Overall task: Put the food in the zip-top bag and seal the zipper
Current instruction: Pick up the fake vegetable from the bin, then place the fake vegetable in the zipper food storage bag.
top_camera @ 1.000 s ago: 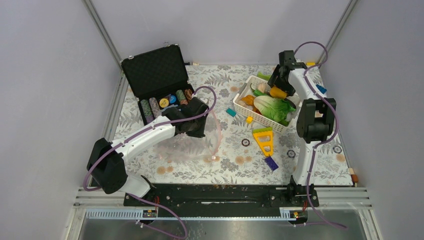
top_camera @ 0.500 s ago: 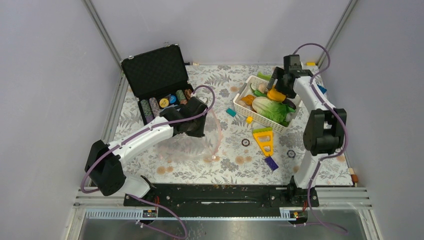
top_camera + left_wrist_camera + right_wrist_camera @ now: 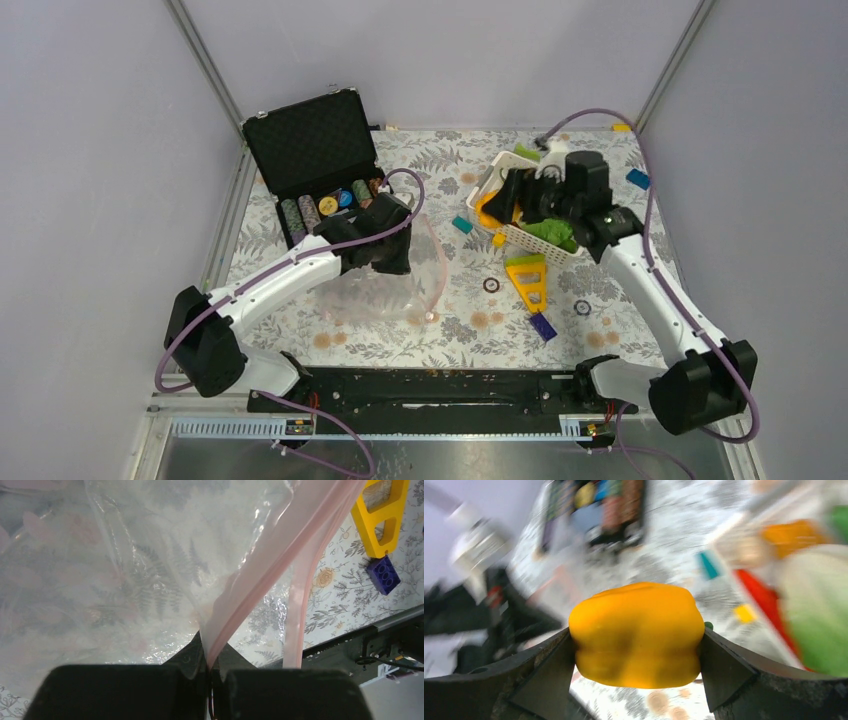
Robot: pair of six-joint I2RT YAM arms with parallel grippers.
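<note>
The clear zip-top bag (image 3: 375, 290) lies left of centre, its mouth lifted. My left gripper (image 3: 392, 258) is shut on the pink zipper (image 3: 260, 580) strip, seen in the left wrist view (image 3: 209, 665) with the bag's film (image 3: 125, 580) hanging below. My right gripper (image 3: 495, 205) is shut on the yellow-orange bell pepper (image 3: 485, 210) and holds it in the air over the left end of the white basket (image 3: 520, 238). The pepper (image 3: 636, 635) fills the right wrist view between the fingers (image 3: 724, 670). Green lettuce (image 3: 552, 232) and other food stay in the basket.
An open black case (image 3: 315, 150) of poker chips stands at the back left. A yellow block (image 3: 527, 280), a blue block (image 3: 543, 326), a teal block (image 3: 461, 225) and a small yellow block (image 3: 498, 239) lie between basket and bag. Black rings (image 3: 491, 285) lie on the cloth.
My right arm has lifted the pepper out of the basket and swung it left, from the basket's right part to over the basket's left end. The left gripper has held the bag still.
</note>
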